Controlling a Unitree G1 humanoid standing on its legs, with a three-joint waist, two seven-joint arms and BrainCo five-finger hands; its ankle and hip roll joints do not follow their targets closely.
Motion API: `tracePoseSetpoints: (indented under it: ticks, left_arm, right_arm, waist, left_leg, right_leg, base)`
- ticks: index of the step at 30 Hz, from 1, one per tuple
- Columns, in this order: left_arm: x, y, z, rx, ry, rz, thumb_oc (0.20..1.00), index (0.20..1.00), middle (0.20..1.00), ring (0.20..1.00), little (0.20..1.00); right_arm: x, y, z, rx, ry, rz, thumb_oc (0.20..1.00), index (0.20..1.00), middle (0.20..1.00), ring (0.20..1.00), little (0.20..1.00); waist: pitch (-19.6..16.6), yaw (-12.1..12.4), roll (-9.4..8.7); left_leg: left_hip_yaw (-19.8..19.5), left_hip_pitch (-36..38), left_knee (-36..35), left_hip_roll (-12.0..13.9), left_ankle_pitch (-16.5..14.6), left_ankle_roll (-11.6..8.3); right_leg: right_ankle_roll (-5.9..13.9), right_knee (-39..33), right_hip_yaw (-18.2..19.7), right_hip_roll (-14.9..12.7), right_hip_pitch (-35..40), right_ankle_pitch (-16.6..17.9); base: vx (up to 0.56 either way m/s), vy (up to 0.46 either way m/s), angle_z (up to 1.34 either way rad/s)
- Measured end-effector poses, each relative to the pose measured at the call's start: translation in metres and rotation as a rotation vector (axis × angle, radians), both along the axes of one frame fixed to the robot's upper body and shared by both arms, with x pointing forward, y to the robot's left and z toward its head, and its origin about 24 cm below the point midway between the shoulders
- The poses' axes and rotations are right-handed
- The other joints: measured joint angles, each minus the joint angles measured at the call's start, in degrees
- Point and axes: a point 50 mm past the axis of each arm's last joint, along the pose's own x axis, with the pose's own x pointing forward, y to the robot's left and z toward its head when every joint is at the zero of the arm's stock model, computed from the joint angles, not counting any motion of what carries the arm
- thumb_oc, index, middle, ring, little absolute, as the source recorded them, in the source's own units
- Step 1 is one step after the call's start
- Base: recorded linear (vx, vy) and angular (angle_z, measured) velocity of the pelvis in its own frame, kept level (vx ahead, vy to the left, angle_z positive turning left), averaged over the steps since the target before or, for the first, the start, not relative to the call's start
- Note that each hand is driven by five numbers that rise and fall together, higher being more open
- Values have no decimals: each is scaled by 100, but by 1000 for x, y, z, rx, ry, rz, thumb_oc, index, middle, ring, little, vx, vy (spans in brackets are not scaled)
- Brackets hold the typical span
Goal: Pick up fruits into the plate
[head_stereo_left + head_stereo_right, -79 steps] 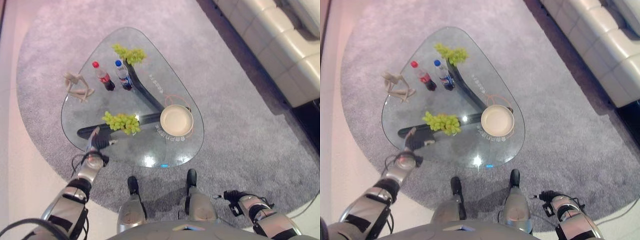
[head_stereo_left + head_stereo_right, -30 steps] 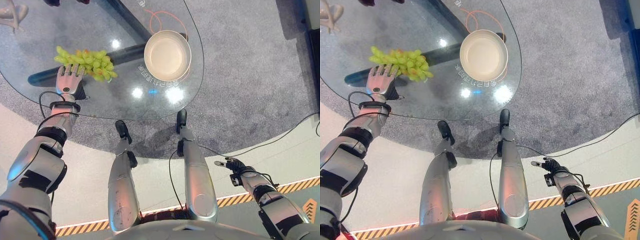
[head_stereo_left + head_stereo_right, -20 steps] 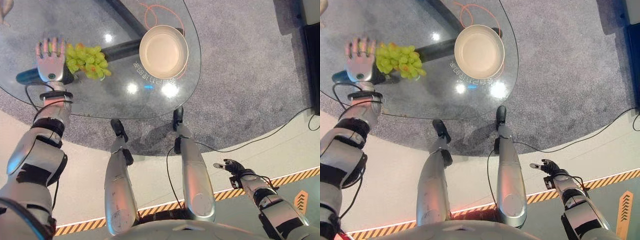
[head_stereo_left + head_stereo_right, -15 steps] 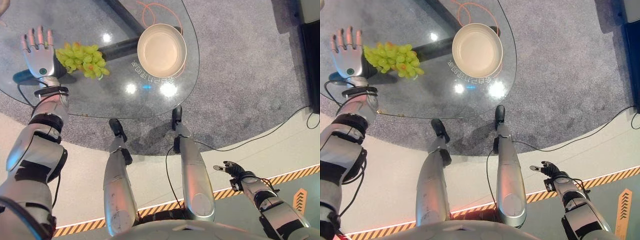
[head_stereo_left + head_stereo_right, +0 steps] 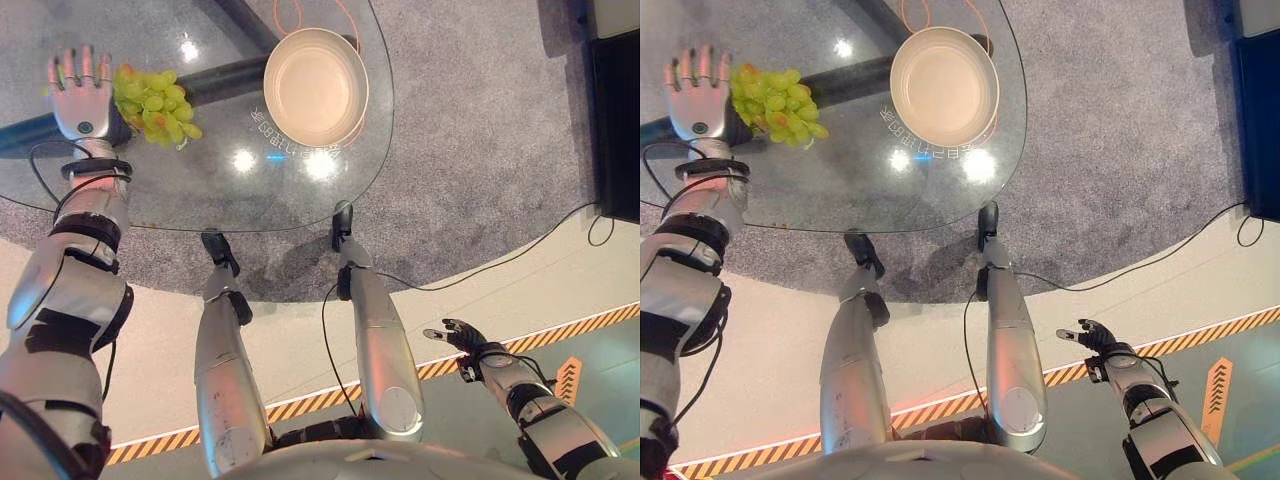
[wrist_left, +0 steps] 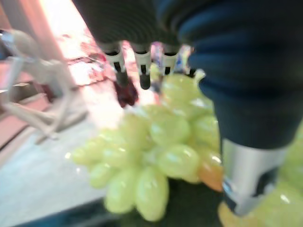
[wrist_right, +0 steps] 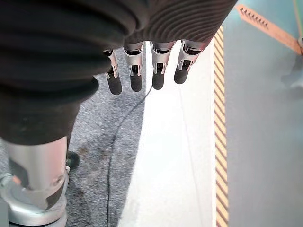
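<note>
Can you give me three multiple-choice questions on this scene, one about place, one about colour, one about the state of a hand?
1. Where are the grapes?
A. in the plate
B. on the glass table, beside the left hand
C. on the floor

2. What colour are the grapes?
A. green
B. purple
C. red

3. How is the left hand?
A. shut on the grapes
B. open, fingers straight
C. resting in the plate

Answers:
1 B: they lie on the table, apart from the plate.
2 A: the bunch is green.
3 B: its fingers are spread straight next to the bunch.
</note>
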Motion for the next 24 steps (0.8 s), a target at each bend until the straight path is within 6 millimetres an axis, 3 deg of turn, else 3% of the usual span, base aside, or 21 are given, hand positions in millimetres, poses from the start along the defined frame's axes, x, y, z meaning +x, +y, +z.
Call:
tracePoseSetpoints:
  ticks: [4, 20, 21, 23, 24]
  left_arm:
    - [5, -3, 11, 7, 38, 1, 1000, 1000, 1000, 1000, 1000]
    - [5, 19, 28, 16, 410, 153, 1000, 1000, 1000, 1000, 1000]
    - [5, 20, 27, -3, 441, 169, 498, 498, 498, 498, 498]
    - [5, 22, 25, -64, 479, 194, 200, 200, 200, 200, 200]
    - [5, 23, 24, -79, 491, 204, 200, 200, 200, 200, 200]
  right_arm:
    - [1, 0, 1, -8, -10, -4, 1000, 1000, 1000, 1000, 1000]
    - [23, 4, 21, -22, -135, 30, 1000, 1000, 1000, 1000, 1000]
    - [24, 3, 22, -28, -142, 30, 1000, 1000, 1000, 1000, 1000]
    - [25, -1, 25, -45, -153, 26, 1000, 1000, 1000, 1000, 1000]
    - [25, -2, 26, -49, -156, 24, 1000, 1000, 1000, 1000, 1000]
  waist:
    - [0, 7, 0]
    - [1, -145, 10]
    - [-1, -152, 14]
    - [-6, -156, 25]
    - [-6, -156, 25]
  left_leg:
    - [12, -107, 60, -5, -34, 5]
    - [277, -138, 148, -13, -89, 32]
    - [277, -133, 150, -11, -89, 32]
    - [283, -125, 151, -11, -89, 32]
    - [283, -122, 153, -11, -88, 32]
  right_leg:
    - [0, 20, 15, -15, -90, 0]
    - [9, 192, 294, -34, -377, -6]
    - [9, 202, 293, -33, -379, -6]
    - [10, 209, 299, -33, -378, -6]
    - [10, 216, 300, -33, -378, -6]
  base:
    - [6, 25, -1]
    - [7, 44, -5]
    - [4, 25, -3]
    - [0, 0, 0]
    - [0, 0, 0]
